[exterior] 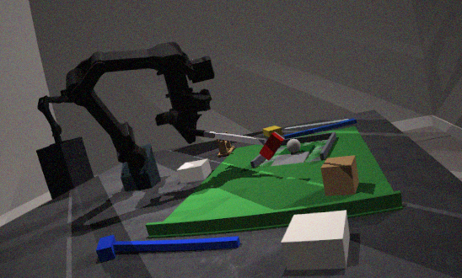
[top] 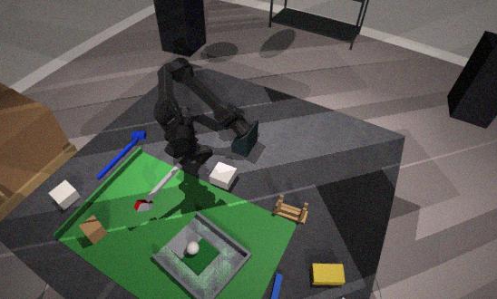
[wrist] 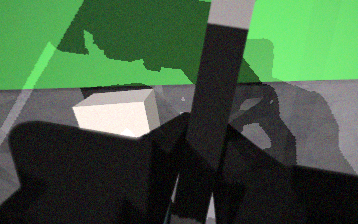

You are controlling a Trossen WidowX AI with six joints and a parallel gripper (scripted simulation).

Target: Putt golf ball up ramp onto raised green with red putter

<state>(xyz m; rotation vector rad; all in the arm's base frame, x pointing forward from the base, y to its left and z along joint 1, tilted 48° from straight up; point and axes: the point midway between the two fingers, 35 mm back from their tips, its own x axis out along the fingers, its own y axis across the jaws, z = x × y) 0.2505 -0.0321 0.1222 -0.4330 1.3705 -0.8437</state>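
Inside walled green (top: 237,267): golf ball (top: 192,247) (white)

The arm (exterior: 110,72) is matte black all over — chunky, angular links joined by rounded, bulging joint housings. It rises from a dark teal, box-like base (exterior: 140,173). A boxy black module (exterior: 201,69) juts from the wrist. The gripper (wrist: 201,165) is black too, with two broad, flat-sided fingers — no markings, cables or screws can be made out.
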